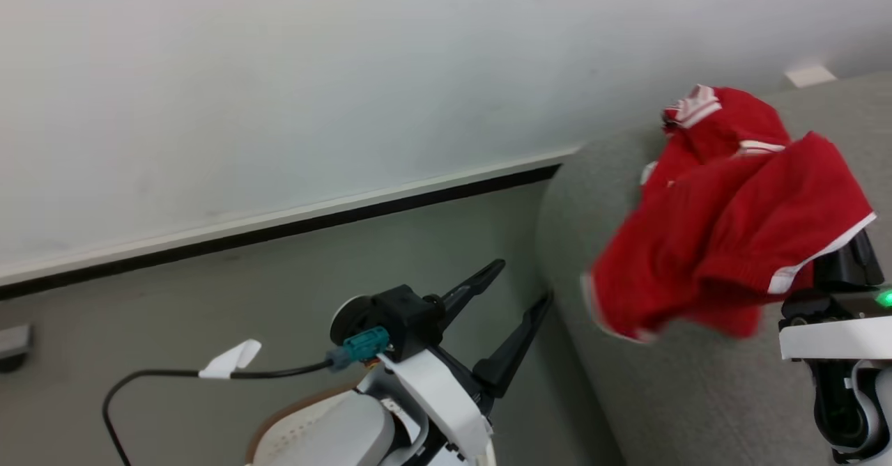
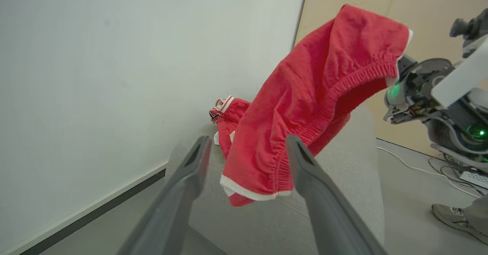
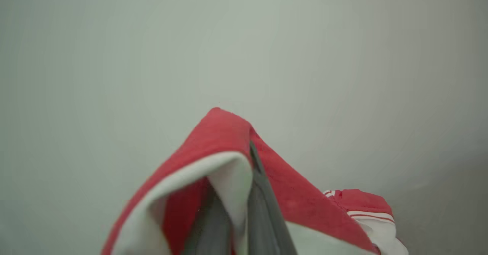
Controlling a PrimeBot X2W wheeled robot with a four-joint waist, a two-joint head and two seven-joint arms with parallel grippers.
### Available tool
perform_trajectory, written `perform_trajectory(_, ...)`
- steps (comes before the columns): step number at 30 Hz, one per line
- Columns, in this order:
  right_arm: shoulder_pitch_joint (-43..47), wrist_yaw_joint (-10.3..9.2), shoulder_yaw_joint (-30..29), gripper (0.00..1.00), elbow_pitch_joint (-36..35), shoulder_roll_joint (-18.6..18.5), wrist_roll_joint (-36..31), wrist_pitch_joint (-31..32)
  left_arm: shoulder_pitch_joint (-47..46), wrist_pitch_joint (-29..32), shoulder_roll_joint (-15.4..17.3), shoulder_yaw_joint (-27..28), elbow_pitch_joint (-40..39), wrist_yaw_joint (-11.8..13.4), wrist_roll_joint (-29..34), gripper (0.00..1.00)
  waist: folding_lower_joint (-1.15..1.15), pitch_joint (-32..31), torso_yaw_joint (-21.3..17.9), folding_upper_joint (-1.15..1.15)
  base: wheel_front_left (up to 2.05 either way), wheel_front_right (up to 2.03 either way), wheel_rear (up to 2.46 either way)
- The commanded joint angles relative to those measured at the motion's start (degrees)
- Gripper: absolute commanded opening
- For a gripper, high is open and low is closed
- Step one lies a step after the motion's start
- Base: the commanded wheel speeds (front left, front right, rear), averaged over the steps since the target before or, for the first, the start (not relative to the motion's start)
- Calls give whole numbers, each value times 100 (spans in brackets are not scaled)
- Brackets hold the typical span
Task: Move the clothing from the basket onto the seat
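Note:
A red garment with white trim [image 1: 725, 243] hangs in the air over the grey seat [image 1: 662, 389], its right end draped over my right gripper [image 3: 248, 163], which is shut on its edge. The same garment [image 2: 316, 95] hangs just beyond my left gripper [image 2: 248, 140], whose fingers stand wide apart with nothing between them. Another piece of clothing [image 1: 711, 118] with striped trim lies on the seat near the wall. My left gripper [image 1: 523, 281] hovers left of the seat, above the basket [image 1: 313, 431], of which part of the brown rim and white wall shows.
A pale wall with a dark baseboard [image 1: 279, 229] runs behind the seat. A black cable with a white tag [image 1: 230, 361] trails from my left wrist. A person's shoe [image 2: 450, 213] and a white cable [image 2: 411, 167] are on the floor right of the seat.

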Motion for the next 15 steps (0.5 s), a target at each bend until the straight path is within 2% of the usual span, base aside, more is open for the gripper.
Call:
perform_trajectory(1,50,-13,-57,0,-49,-46,-46,2,27,-54,37,-21,46,-19,74,100,0,114,-402,-1,0,0,0)
perform_trajectory(9,276,-13,-231,0,-154,-70,-159,3,-37,-184,42,-153,260,0,210,100,0,105,-1030,-1,0,0,0)
perform_trajectory(15,371,-13,-326,0,-218,-60,-156,2,-75,-258,12,-230,403,8,268,100,0,112,-1279,-1,0,0,0)
